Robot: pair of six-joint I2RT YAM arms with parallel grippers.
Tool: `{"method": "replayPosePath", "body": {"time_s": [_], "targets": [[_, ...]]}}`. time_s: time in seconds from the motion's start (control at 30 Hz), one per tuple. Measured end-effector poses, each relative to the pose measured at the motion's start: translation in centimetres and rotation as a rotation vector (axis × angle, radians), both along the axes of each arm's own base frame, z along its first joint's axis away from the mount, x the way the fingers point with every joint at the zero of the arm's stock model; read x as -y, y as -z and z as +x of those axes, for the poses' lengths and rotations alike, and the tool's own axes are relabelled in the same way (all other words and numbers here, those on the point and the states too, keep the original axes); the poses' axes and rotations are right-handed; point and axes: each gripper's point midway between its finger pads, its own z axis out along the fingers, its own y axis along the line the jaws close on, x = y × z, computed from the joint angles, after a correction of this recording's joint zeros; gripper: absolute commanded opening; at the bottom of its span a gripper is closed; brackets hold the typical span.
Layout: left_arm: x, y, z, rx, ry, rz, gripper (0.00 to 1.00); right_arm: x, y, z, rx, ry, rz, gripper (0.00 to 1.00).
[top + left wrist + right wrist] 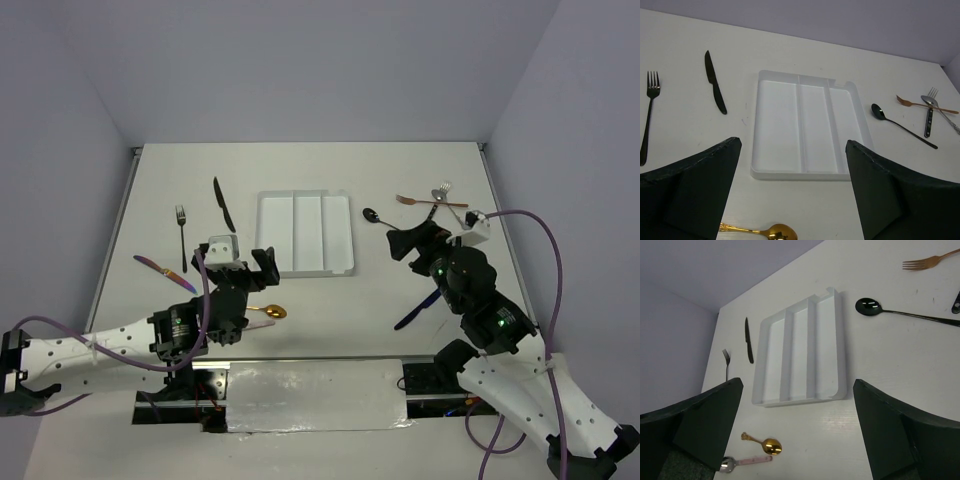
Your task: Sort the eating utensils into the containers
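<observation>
Left wrist view gives the relation that matters. The gold spoon (pixel 774 233) lies just below and behind the left claw (pixel 792 145), at the near edge of the gap between its two fingers (pixel 695 185). Its bowl sits about mid-gap, and its handle runs off under the finger on the left of that view. The claw is spread wide and holds nothing.

The spoon's long axis runs nearly along the line from one finger to the other. As I judge it, closing as the claw now sits would press on the spoon end to end, not across its handle. The pickup likely calls for drawing the claw back, turning the wrist about a quarter turn, and then lowering it.

The tray (pixel 800 175) lies straight ahead of the left claw. Its three compartments run away from the claw and all are bare, so the carry afterward looks like a short forward reach.

The right claw (pixel 418 240) is also wide and holds nothing. It sits well apart from the gold spoon, beyond the tray's near corner, so the left arm is plainly the nearer one. The right claw's closest piece is the black spoon (pixel 868 306), ahead of it and toward the right of the right wrist view. That spoon's bowl points toward the tray and its handle trails away from it.
</observation>
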Motion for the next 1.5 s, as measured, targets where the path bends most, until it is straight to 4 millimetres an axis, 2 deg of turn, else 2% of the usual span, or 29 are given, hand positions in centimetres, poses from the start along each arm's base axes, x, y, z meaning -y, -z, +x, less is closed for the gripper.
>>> {"method": "replayPosePath", "body": {"time_s": [0.13,0.23,0.33,0.43,0.53,0.67,0.7,0.8,0.93,1.13,1.23,1.33,1.5], "targets": [[0.6,-0.3,-0.1,0.009,0.043,-0.005,0.97,0.6,-0.1,0.2,0.000,0.051,0.028,1.00],[0.8,0.0,-0.1,0.018,0.062,-0.015,0.99,0.9,0.9,0.4,-0.023,0.085,0.048,1.00],[0.9,0.9,-0.2,0.016,0.073,0.004,0.99,0.9,3.6,0.5,-0.120,0.113,0.033,1.00],[1.1,1.1,-0.2,0.013,0.083,0.010,0.99,1.0,8.4,0.1,-0.307,0.148,-0.035,1.00],[1.2,1.1,-0.2,0.012,0.091,0.010,0.99,2.3,13.0,-1.5,-0.515,0.204,-0.167,1.00],[1.5,1.1,-0.3,0.010,0.102,0.009,0.99,4.4,16.0,-4.2,-0.704,0.325,-0.225,0.96],[1.5,1.1,-0.3,0.010,0.104,0.010,0.99,4.8,16.4,-4.7,-0.731,0.351,-0.226,0.95],[1.5,1.2,-0.3,0.008,0.105,0.011,0.99,5.9,17.6,-6.3,-0.798,0.420,-0.221,0.75],[1.6,1.3,-0.3,0.006,0.113,0.013,0.99,7.0,19.0,-7.4,-0.855,0.497,-0.187,0.74],[1.8,1.3,-0.4,0.005,0.122,0.012,0.98,7.9,21.2,-7.9,-0.930,0.546,-0.082,0.74],[1.9,1.3,-0.4,0.002,0.124,0.017,0.98,7.7,22.0,-7.8,-0.954,0.530,-0.050,0.72],[2.0,1.4,-0.3,0.000,0.124,0.024,0.98,7.2,22.3,-7.3,-0.955,0.500,-0.030,0.62],[2.0,1.4,-0.3,-0.001,0.122,0.025,0.98,6.7,23.2,-6.8,-0.995,0.481,-0.031,0.62]]}}
